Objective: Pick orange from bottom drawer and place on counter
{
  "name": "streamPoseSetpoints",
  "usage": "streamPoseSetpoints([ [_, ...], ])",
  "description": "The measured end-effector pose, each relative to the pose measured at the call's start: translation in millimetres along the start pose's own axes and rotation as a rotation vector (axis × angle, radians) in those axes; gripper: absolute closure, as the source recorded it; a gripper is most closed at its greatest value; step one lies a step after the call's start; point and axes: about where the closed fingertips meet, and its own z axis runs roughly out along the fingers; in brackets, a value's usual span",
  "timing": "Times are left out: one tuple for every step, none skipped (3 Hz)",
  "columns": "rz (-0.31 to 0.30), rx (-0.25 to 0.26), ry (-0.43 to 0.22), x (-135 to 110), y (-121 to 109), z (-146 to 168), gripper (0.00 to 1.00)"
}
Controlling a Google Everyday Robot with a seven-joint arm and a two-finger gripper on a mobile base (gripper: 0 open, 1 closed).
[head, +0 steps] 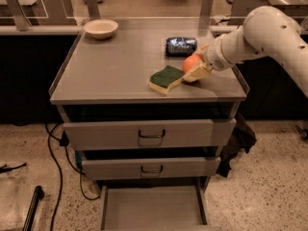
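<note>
The orange (191, 63) rests on the counter (120, 76) near its right side, just right of the green sponge (165, 79). My gripper (195, 70) reaches in from the right on a white arm, and its cream fingers (196, 74) lie around the orange. Low in the view, the bottom drawer (153, 208) stands pulled out with a bare grey floor.
A cream bowl (100, 28) sits at the counter's back left and a dark blue packet (180, 46) at the back right. Two drawers with dark handles (151, 134) are closed. Cables trail on the floor at left. Desks with clear panels stand behind.
</note>
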Motion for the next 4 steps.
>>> streamPoseSetpoints([
  [0.011,-0.013,-0.004,0.2,-0.4,1.9,0.0],
  [-0.007,-0.014,-0.005,-4.4,-2.1,-2.8,0.0],
  [-0.011,0.004,0.002,-4.2,-9.8,-13.2,0.0],
  [0.016,0.025,0.013,3.1,-19.9,-23.6,0.0],
])
